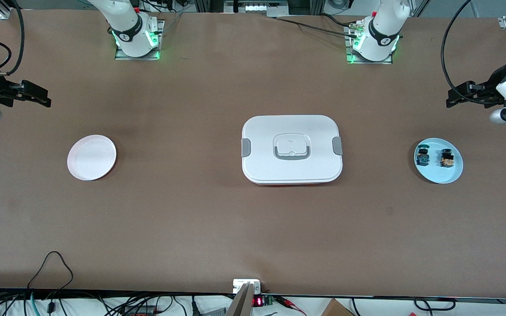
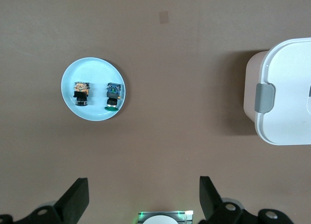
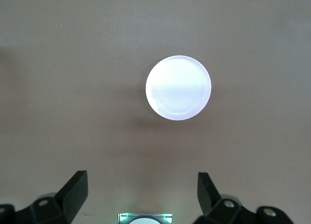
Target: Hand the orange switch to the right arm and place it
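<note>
The orange switch (image 1: pixel 446 158) lies on a light blue plate (image 1: pixel 438 174) toward the left arm's end of the table, beside a blue-teal switch (image 1: pixel 423 156). In the left wrist view the orange switch (image 2: pixel 80 92) and the blue-teal switch (image 2: pixel 113 94) lie side by side on the blue plate (image 2: pixel 92 68). My left gripper (image 1: pixel 453 97) is open and empty, up over bare table at that end; its open jaws show in the left wrist view (image 2: pixel 143 185). My right gripper (image 1: pixel 44 98) is open and empty over the right arm's end, and also shows in the right wrist view (image 3: pixel 142 179).
A white round plate (image 1: pixel 91 157) lies toward the right arm's end and shows in the right wrist view (image 3: pixel 178 87). A white lidded container (image 1: pixel 291 127) with grey side latches sits mid-table, and its edge shows in the left wrist view (image 2: pixel 286 93).
</note>
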### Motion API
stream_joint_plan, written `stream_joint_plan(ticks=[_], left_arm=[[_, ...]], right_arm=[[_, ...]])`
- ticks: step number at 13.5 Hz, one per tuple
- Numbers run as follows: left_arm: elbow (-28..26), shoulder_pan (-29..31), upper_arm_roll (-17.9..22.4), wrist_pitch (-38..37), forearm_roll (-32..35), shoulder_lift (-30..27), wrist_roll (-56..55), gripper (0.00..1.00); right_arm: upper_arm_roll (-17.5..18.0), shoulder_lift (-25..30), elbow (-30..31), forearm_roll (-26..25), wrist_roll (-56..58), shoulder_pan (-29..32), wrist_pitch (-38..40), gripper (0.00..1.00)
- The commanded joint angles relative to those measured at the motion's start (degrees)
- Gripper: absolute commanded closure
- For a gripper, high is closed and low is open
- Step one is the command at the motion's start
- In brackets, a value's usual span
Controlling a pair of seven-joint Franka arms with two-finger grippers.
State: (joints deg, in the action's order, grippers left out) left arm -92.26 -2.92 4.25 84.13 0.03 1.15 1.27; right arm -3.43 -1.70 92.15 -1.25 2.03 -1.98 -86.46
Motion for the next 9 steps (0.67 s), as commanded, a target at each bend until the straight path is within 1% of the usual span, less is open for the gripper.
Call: stream_joint_plan(ticks=[1,4,6,8,9], left_arm=[[1.29,0.90,0.14,-1.95,0.32,0.52,-0.13,0.00],[0.85,1.42,0.23,-1.69,0.32,0.52,-1.27,0.00],[0.41,1.60,0.23,-1.87,0.32,0.43,-4.59,0.00],[-0.20,1.95,0.23,-2.04,0.41,0.87,-4.00,0.00],[-1.77,2.22,0.14,-1.70,0.50,0.44,-3.47,0.00]], right_arm=[[0.00,0.47,-0.21,-0.42,-0.80,0.04,-0.02,0.00],[0.09,0.38,-0.21,-0.42,-0.80,0.05,-0.11,0.00],[0.00,0.38,-0.21,-0.42,-0.80,0.05,-0.20,0.00],[0.00,0.38,-0.21,-0.42,-0.80,0.05,-0.11,0.00],[0.00,0.38,-0.21,-0.42,-0.80,0.13,-0.02,0.00]])
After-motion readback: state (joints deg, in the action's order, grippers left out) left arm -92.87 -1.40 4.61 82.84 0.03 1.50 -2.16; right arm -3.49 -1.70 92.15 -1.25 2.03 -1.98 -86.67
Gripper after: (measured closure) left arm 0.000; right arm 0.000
